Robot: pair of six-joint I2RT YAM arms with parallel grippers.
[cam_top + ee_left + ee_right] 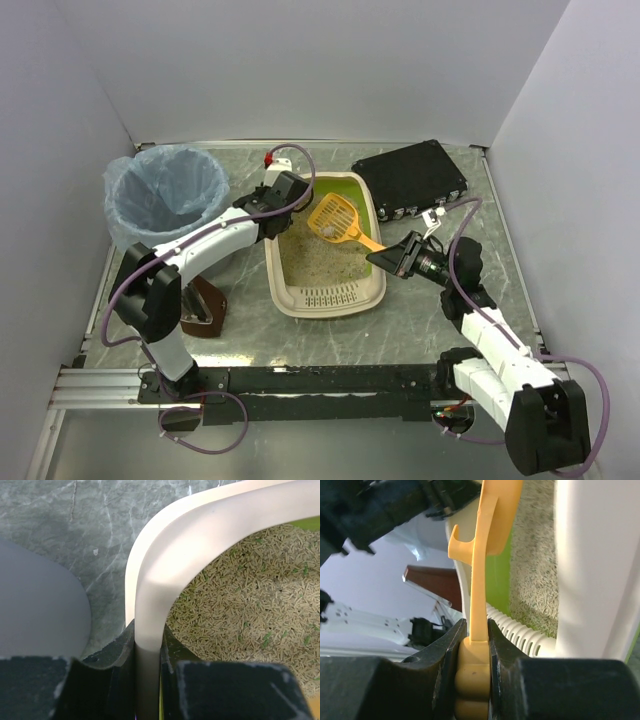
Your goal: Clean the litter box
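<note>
Table (250, 345): left end effector (147, 652) clamps litter box (330, 300) rim; right end effector (476, 630) clamps scoop (335, 218).

Right claw (472, 630) clamping scoop (479, 570), litter box (590, 580) beside

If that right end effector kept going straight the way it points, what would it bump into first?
Probably the litter box rim, just ahead of the right end effector holding the yellow scoop. Height is unclear; if it clears, the left end effector lies beyond.
</note>
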